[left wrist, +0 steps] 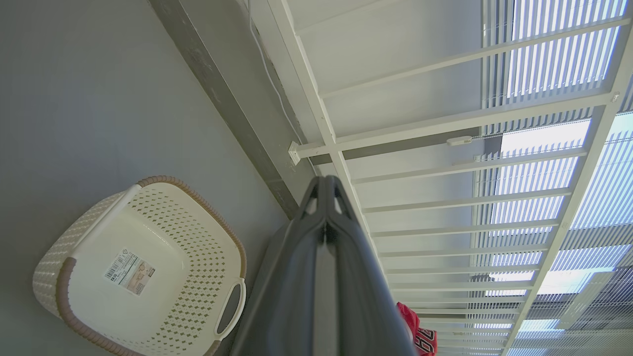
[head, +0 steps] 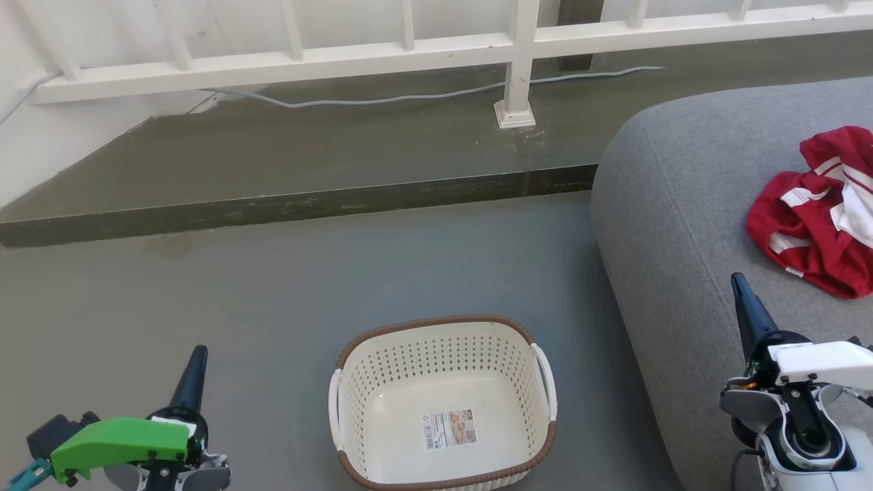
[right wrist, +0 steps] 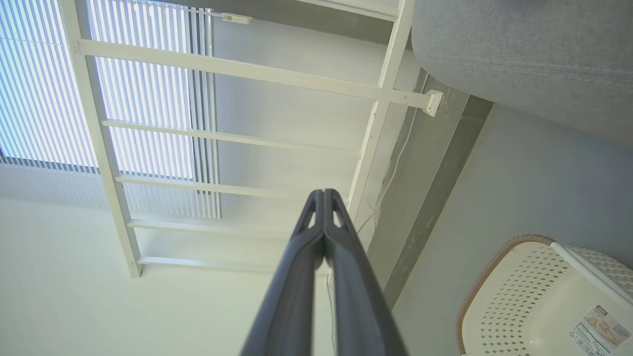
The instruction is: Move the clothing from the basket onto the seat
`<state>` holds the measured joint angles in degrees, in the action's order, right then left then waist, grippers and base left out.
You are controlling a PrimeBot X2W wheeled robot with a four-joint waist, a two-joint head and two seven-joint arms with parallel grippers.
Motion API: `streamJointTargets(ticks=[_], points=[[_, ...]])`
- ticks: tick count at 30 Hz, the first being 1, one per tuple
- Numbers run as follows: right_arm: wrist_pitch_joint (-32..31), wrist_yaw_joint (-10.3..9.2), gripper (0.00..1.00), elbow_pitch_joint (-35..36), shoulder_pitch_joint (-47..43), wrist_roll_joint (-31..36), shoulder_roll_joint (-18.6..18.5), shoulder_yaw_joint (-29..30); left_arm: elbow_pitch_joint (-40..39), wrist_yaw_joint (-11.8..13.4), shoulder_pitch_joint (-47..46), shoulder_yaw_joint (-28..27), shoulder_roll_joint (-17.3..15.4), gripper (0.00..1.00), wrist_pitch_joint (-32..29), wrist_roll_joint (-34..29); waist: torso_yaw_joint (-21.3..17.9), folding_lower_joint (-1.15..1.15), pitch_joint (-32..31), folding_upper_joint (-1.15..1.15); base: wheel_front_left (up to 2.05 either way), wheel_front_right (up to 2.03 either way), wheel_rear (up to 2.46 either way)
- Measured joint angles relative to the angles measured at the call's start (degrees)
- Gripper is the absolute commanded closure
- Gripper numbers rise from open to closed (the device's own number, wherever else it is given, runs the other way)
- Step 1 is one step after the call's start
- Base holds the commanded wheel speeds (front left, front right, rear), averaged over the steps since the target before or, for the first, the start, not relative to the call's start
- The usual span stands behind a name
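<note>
Underfoot, the grey floor [head: 307, 273] takes up most of the head view, running back to a raised, darker ledge [head: 307, 157] that carries a white railing [head: 341, 58]. At the right, the seat [head: 682, 204] bulges in as a big grey woven cushion with a rounded corner and a stitched seam down its front face.

The basket [head: 436, 319] stands upright on the floor near the bottom middle of the head view, just beside the seat's front edge. Its brown rim and white side handles are plain to see, and its bare cream bottom faces the camera.

The clothing [head: 805, 218] lies on top of the seat, well apart from the basket. It is a crumpled red heap with white stripes, cut off by the right edge of the frame, so I cannot tell how many pieces make it up.

The left gripper [head: 197, 358] hangs over the floor at the lower left, its two dark fingers pressed together to a point and holding nothing. The right gripper [head: 738, 283] stands over the seat's front at the lower right, likewise pinched closed and empty, short of the red heap.

A thin pale cable [head: 382, 101] trails along the ledge below the railing. Smallest is the paper label [head: 449, 428], stuck flat on the basket's bottom.
</note>
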<state>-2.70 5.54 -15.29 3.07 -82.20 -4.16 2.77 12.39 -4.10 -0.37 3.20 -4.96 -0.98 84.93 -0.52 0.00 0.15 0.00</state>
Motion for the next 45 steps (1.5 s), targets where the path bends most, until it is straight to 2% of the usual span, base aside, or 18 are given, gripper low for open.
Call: streamJointTargets(ticks=[15, 45], points=[[-2.4, 1.01, 1.0, -0.4, 0.0, -10.1, 0.8, 3.4, 1.8, -2.0, -1.4, -2.5, 0.0, 1.0, -1.1, 10.6, 0.5, 0.0, 0.0, 0.0, 0.0, 0.0, 0.0], [-2.5, 1.09, 1.0, -0.5, 0.1, -10.3, 0.9, 3.7, 2.7, -2.5, -2.1, -2.9, 0.0, 1.0, -1.3, 10.8, 0.5, 0.0, 0.0, 0.0, 0.0, 0.0, 0.0]])
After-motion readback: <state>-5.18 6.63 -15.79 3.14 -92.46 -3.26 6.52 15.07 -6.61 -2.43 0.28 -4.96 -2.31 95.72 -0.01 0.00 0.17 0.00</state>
